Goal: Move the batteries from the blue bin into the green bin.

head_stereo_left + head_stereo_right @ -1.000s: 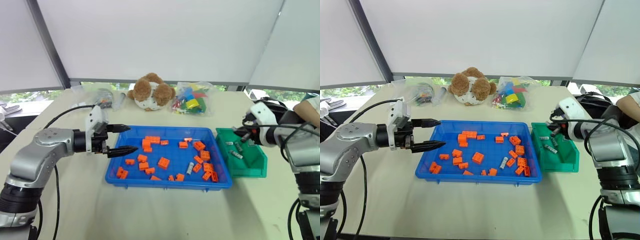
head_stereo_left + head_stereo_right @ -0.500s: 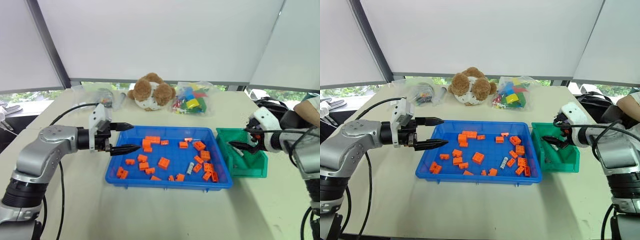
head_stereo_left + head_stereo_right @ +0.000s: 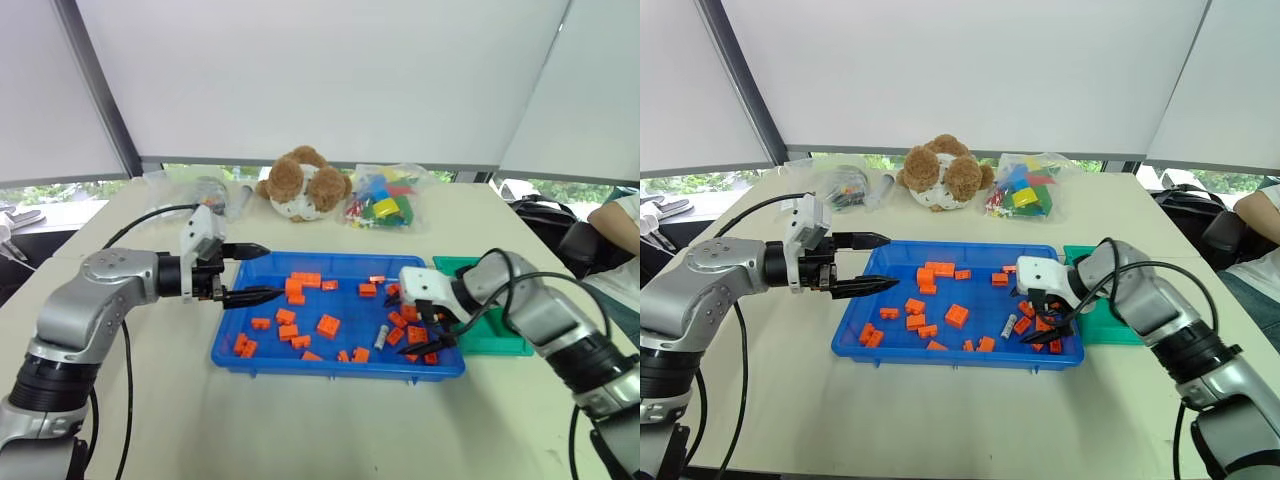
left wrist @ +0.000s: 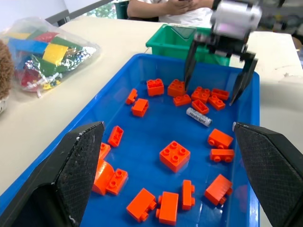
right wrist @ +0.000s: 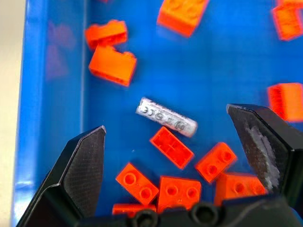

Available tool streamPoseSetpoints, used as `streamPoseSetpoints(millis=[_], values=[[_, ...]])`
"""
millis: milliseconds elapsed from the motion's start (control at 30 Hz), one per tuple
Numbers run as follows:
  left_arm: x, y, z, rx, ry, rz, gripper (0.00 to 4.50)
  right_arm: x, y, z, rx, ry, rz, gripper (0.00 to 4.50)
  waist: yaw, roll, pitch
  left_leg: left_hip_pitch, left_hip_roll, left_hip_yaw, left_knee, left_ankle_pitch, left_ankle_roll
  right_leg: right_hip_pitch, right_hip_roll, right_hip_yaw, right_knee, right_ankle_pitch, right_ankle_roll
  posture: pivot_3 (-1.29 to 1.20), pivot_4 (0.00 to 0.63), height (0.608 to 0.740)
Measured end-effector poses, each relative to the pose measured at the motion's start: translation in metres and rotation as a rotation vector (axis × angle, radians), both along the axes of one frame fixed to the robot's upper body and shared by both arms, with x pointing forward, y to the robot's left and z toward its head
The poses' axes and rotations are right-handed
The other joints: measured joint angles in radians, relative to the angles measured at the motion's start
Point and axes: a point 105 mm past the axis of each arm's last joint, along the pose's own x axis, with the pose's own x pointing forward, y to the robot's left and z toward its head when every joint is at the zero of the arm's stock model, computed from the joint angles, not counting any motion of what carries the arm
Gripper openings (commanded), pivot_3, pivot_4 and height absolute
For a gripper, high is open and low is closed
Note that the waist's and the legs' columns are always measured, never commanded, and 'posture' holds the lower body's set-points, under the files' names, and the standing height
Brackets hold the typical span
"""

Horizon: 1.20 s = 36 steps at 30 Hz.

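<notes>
The blue bin [image 3: 330, 368] lies mid-table, strewn with orange bricks [image 3: 327, 325]. One grey battery [image 3: 381, 336] lies among them at its right side, also seen as the battery [image 5: 166, 117] in the right wrist view. My right gripper [image 3: 415, 322] hangs open just above that battery, pointing down, one finger on either side and neither touching it. The green bin [image 3: 500, 335] stands against the blue bin's right edge, its inside mostly hidden by my right arm. At the blue bin's left rim my left gripper [image 3: 272, 270] stays open and holds nothing.
A teddy bear [image 3: 303, 185], a bag of coloured blocks [image 3: 383, 208] and a clear bag [image 3: 205, 192] lie behind the blue bin. A person [image 3: 620, 215] sits at the far right beside a black bag [image 3: 545, 215]. Bare table stretches in front of the bins.
My right gripper was shut over the green bin, opened there, then swung left and turned down over the battery in the blue bin. My left arm stayed put.
</notes>
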Motion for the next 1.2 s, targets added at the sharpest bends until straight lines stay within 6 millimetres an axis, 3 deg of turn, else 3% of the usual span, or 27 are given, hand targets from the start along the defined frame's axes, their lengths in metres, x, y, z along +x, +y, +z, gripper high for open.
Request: streamPoseSetpoints(millis=[167, 367, 467, 700, 933, 1000, 1067, 1167, 1200], values=[[-0.001, 0.0, 0.0, 0.004, -0.004, 0.008, 4.5, 0.013, 0.004, -0.021, -0.052, 0.046, 0.035, 4.48, -0.001, 0.0, 0.0, 0.0, 0.0, 0.0, 0.0, 0.0, 0.0, 0.0, 0.0, 0.0, 0.0, 0.0, 0.0, 0.0, 0.15, 0.727], [-0.003, -0.001, 0.001, 0.009, -0.014, 0.013, 4.5, 0.031, 0.006, -0.023, -0.062, 0.037, 0.034, 4.48, -0.002, 0.0, 0.0, 0.001, 0.0, 0.0, 0.0, 0.0, 0.0, 0.001, 0.0, 0.0, 0.0, 0.0, 0.0, 0.0, 0.15, 0.727], [-0.003, 0.0, -0.001, 0.01, -0.005, 0.018, 4.5, 0.037, 0.006, -0.023, -0.06, 0.04, 0.021, 3.63, -0.002, 0.0, 0.0, 0.001, 0.0, 0.0, 0.0, 0.0, 0.0, 0.001, 0.0, 0.0, 0.0, 0.0, 0.0, 0.0, 0.15, 0.727], [-0.004, -0.001, -0.002, 0.011, -0.004, 0.022, 4.5, 0.037, 0.01, -0.027, -0.056, 0.066, 0.033, 0.07, -0.003, 0.0, 0.0, 0.001, 0.0, 0.0, 0.0, 0.0, -0.001, 0.002, 0.0, 0.0, 0.0, 0.0, 0.0, 0.0, 0.15, 0.727], [-0.004, -0.001, -0.002, 0.01, -0.006, 0.027, 4.5, 0.035, 0.018, -0.026, -0.015, 0.087, 0.011, 0.03, -0.002, 0.0, 0.0, 0.001, 0.0, 0.0, 0.0, 0.0, -0.001, 0.002, 0.0, 0.0, 0.001, 0.0, 0.0, 0.0, 0.15, 0.727], [-0.004, -0.001, -0.002, 0.01, -0.007, 0.026, 4.5, 0.034, 0.022, -0.017, 0.054, 0.075, -0.027, 0.03, -0.001, 0.0, 0.0, 0.001, 0.0, 0.0, 0.0, 0.0, -0.001, 0.001, -0.001, 0.0, 0.001, 0.0, 0.0, 0.0, 0.15, 0.727], [-0.004, -0.001, -0.002, 0.008, -0.006, 0.024, 4.5, 0.035, 0.02, 0.005, 0.137, 0.037, -0.087, 0.03, 0.002, 0.001, 0.001, 0.0, 0.0, 0.0, 0.0, 0.0, -0.001, 0.001, -0.001, 0.0, 0.001, 0.0, 0.0, 0.0, 0.15, 0.727], [-0.005, -0.001, -0.004, 0.004, 0.001, 0.022, 4.5, 0.039, -0.01, 0.068, 0.286, -0.122, -0.259, 0.03, 0.011, 0.001, 0.001, 0.0, 0.0, 0.0, 0.0, 0.0, -0.001, 0.001, -0.001, -0.001, 0.0, 0.0, 0.0, 0.0, 0.15, 0.727], [-0.005, -0.001, -0.004, 0.003, 0.003, 0.023, 4.5, 0.04, -0.022, 0.081, 0.311, -0.161, -0.313, 0.03, 0.013, 0.001, 0.001, 0.0, 0.0, 0.0, 0.0, 0.0, -0.001, 0.001, -0.001, -0.001, 0.0, 0.0, 0.0, 0.0, 0.15, 0.727]])
